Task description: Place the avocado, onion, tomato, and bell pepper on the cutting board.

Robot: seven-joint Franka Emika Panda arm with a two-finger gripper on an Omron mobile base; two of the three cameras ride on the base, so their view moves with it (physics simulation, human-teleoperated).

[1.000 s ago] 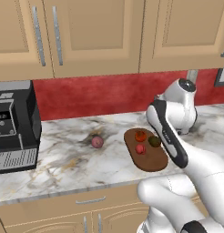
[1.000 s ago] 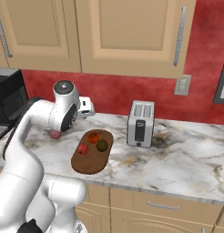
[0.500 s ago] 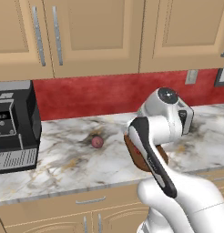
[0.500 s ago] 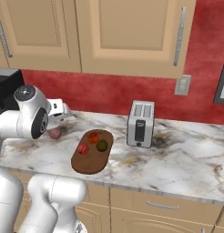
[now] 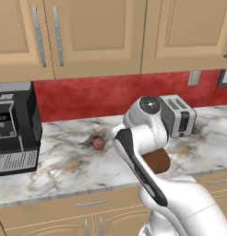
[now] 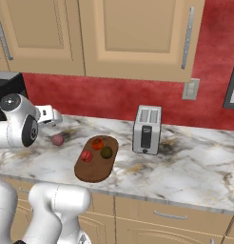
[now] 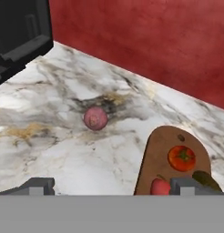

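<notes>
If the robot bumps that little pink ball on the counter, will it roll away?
Probably yes. The onion looks almost perfectly round and sits alone on the smooth marble counter, with nothing beside it to stop it. It looks firm, so it should keep its shape when squeezed. Being round and smooth, it might slip sideways unless the open gripper closes right across its middle.

Two rear base views; closer hand view above counter

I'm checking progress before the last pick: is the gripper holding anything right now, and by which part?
Nothing is held. The gripper is open and empty above the counter, and the onion lies apart from it.
</notes>
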